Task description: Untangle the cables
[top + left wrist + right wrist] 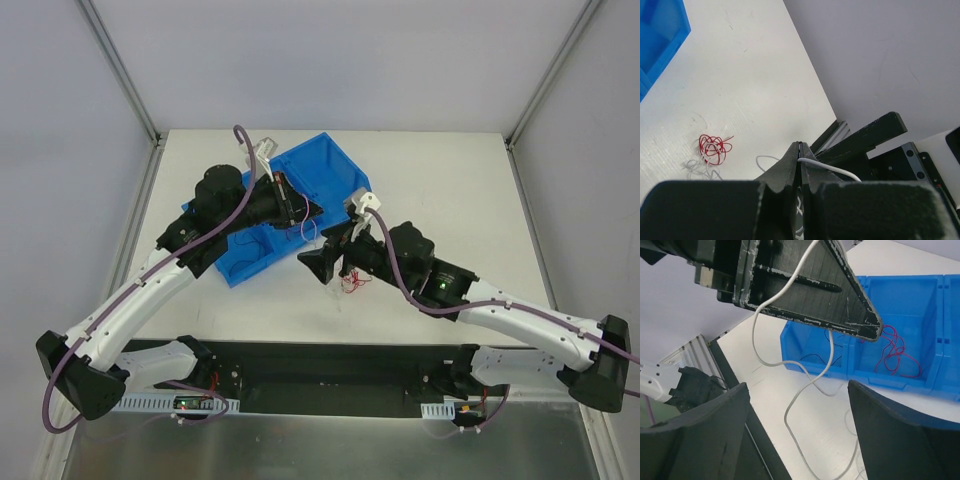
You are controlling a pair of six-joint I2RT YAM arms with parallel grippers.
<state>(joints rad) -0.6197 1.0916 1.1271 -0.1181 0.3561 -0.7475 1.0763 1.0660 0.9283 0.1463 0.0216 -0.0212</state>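
1. The left gripper (799,150) has flat, black, wedge-shaped fingers with worn, chipped edges. They are pressed together on the white wire (790,410), which is pinched between them close to the tip.
2. The white wire is thin and smooth. It hangs from that pinch in loose, open curves down to the table (750,75), a matt white surface with faint scratches.
3. The right gripper (797,390) is spread wide and has hold of nothing. The white wire runs through the gap between its broad, dark, rough-faced fingers without touching either one.
4. The red tangle (715,147) is a small knot of tight curls. It lies on the table near the middle, a little toward the near edge, with a few pale strands (697,169) just beside it.
5. The blue bin (900,295) is glossy moulded plastic, split by dividers, and sits toward the far-left part of the table.
6. One compartment of the bin holds a looping red wire (895,352). The compartment beside it holds a thin black wire (812,357).
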